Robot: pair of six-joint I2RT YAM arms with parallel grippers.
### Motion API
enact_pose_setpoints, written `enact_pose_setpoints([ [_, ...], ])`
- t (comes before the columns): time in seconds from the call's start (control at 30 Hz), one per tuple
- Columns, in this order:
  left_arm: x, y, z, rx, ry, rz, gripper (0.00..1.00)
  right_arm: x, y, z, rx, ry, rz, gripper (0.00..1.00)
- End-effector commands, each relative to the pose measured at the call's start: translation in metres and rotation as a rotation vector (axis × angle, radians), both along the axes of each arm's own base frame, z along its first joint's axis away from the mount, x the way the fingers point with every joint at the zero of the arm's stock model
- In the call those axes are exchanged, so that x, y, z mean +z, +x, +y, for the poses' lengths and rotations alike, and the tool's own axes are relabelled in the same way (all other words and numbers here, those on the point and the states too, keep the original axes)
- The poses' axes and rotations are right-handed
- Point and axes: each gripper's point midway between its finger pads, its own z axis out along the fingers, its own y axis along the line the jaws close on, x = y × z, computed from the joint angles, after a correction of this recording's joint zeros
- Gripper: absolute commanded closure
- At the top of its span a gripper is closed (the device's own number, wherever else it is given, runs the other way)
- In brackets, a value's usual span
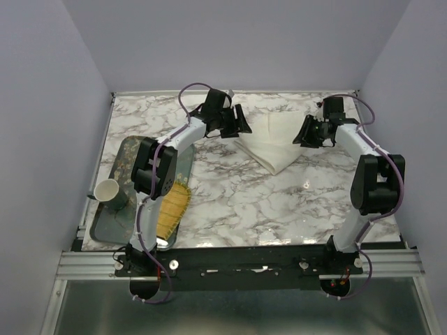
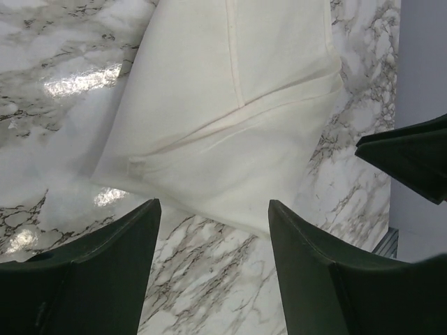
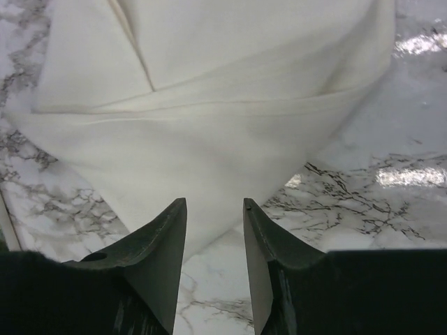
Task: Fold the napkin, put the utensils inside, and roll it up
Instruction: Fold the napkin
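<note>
A folded cream napkin (image 1: 272,143) lies at the far middle of the marble counter (image 1: 244,202), flanked by the left claw (image 1: 241,122), spread wide, and the right claw (image 1: 305,132), narrowly parted, both empty and seemingly poised to take opposite edges for folding.

Both wrist views cut the napkin (image 2: 230,91) off at the top edge; the left arm (image 1: 150,174) half-hides the mat (image 1: 172,207).

I'm boxed in by plain pale grey-lavender walls (image 1: 42,105) on three sides. Tabletop (image 1: 244,202) is glossy white marble pattern with grey veining, and overhead light leaves bright glare patches (image 2: 80,78) on it. Aluminium extrusion rail (image 1: 87,265) runs along the near edge.
</note>
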Motion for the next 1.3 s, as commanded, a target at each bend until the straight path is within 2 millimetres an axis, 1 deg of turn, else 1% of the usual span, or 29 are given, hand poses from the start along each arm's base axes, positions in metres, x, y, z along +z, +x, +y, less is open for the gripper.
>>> enact_pose_setpoints([
  [0.0,0.004,0.009,-0.012,-0.01,-0.026,-0.017,0.26,-0.015,0.006,-0.023,-0.085,-0.044,-0.004,0.56],
  [0.03,0.003,0.01,-0.013,-0.013,-0.028,-0.016,0.23,-0.019,0.008,-0.034,-0.112,-0.041,0.005,0.57],
  [0.1,-0.003,0.012,-0.014,-0.018,-0.02,-0.004,0.23,-0.019,0.011,-0.035,-0.112,-0.028,0.004,0.58],
  [0.17,-0.007,0.013,-0.015,-0.02,-0.014,0.002,0.23,-0.025,0.012,-0.039,-0.128,-0.043,0.015,0.59],
  [0.23,-0.009,0.014,-0.013,-0.021,-0.005,0.004,0.24,-0.029,0.017,-0.042,-0.129,-0.062,0.014,0.56],
  [0.27,-0.01,0.014,-0.013,-0.018,0.0,0.004,0.24,-0.036,0.019,-0.045,-0.132,-0.077,0.027,0.54],
  [0.3,-0.01,0.014,-0.012,-0.018,0.002,0.004,0.24,-0.038,0.022,-0.047,-0.125,-0.091,0.025,0.53],
  [0.33,-0.012,0.014,-0.011,-0.013,0.009,0.005,0.24,-0.034,0.029,-0.049,-0.117,-0.101,0.005,0.53],
  [0.37,-0.014,0.014,-0.009,-0.015,0.024,0.008,0.24,-0.039,0.032,-0.05,-0.106,-0.112,0.012,0.52],
  [0.4,-0.013,0.014,-0.01,-0.016,0.03,0.005,0.24,-0.04,0.035,-0.052,-0.087,-0.134,0.003,0.51],
  [0.43,-0.015,0.015,-0.007,-0.005,0.046,0.003,0.24,-0.042,0.039,-0.055,-0.083,-0.149,0.0,0.5],
  [0.47,-0.013,0.014,-0.005,-0.007,0.061,-0.001,0.24,-0.038,0.045,-0.058,-0.08,-0.169,-0.017,0.49],
  [0.5,-0.014,0.015,-0.003,-0.004,0.069,-0.004,0.25,-0.045,0.045,-0.06,-0.062,-0.187,0.001,0.49],
  [0.57,-0.017,0.015,0.002,0.009,0.098,0.0,0.25,-0.051,0.041,-0.065,-0.059,-0.218,0.038,0.48],
  [0.63,-0.015,0.015,0.002,0.008,0.105,0.002,0.25,-0.055,0.039,-0.068,-0.06,-0.236,0.052,0.47],
  [0.67,-0.018,0.014,0.002,0.009,0.11,0.006,0.25,-0.057,0.037,-0.071,-0.07,-0.252,0.058,0.47],
  [0.73,-0.02,0.014,0.002,0.01,0.114,0.006,0.25,-0.059,0.034,-0.07,-0.063,-0.248,0.061,0.46],
  [0.87,-0.027,0.016,0.001,0.011,0.122,0.021,0.28,-0.06,0.039,-0.066,-0.044,-0.237,0.055,0.46],
  [0.93,-0.027,0.018,0.001,0.02,0.125,0.022,0.3,-0.06,0.041,-0.066,-0.04,-0.234,0.051,0.47],
  [1.13,-0.026,0.02,0.0,0.023,0.128,0.019,0.32,-0.065,0.039,-0.062,-0.025,-0.235,0.074,0.47],
  [1.27,-0.03,0.019,0.0,0.021,0.128,0.03,0.35,-0.065,0.041,-0.062,-0.022,-0.238,0.074,0.48],
])
